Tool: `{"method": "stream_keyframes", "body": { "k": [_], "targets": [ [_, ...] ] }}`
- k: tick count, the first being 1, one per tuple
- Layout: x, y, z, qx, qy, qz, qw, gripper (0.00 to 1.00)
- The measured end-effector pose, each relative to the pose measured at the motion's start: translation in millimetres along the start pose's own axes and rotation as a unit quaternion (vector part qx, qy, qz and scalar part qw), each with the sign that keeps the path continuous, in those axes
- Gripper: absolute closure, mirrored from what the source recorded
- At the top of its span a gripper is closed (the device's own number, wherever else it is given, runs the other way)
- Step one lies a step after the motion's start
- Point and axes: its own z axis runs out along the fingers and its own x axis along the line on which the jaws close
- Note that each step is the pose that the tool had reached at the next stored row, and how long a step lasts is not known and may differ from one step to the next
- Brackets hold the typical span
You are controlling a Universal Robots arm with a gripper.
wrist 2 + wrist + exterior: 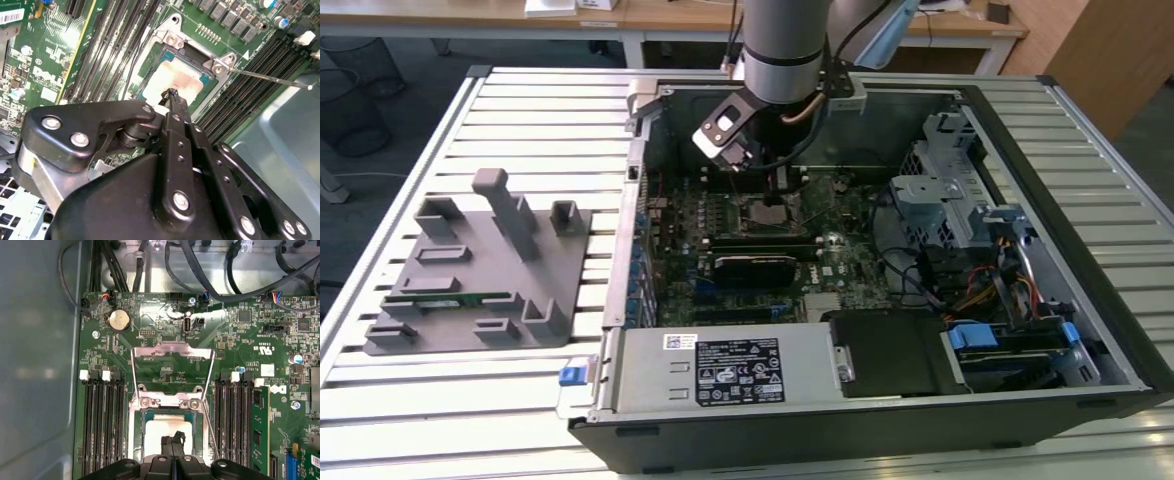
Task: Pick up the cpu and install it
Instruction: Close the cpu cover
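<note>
The cpu (176, 81) lies flat in the open socket on the motherboard (854, 225), its pale silver top showing in both wrist views (159, 432). My gripper (170, 95) hangs straight over it inside the computer case, fingertips pressed together with nothing between them, just above or touching the chip's top. In the first wrist view the gripper (173, 441) sits over the cpu's middle. In the exterior view the gripper (778, 188) reaches down to the socket (769, 212). The socket's metal load plate (172, 357) is swung open, and its thin lever (265, 77) sticks out to one side.
Black memory slots (102, 425) flank the socket, and a green memory stick (259, 425) sits in one. Cables (225, 280) run along the case wall. On the exterior view's left, a grey fixture (467, 270) on the slatted table holds another green stick (450, 298).
</note>
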Motion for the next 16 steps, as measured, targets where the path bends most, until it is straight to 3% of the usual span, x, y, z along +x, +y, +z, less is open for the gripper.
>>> {"method": "stream_keyframes", "body": {
  "k": [16],
  "targets": [
    [0.5,0.4,-3.3,0.0000,0.0000,0.000,1.0000,0.89]
  ]
}}
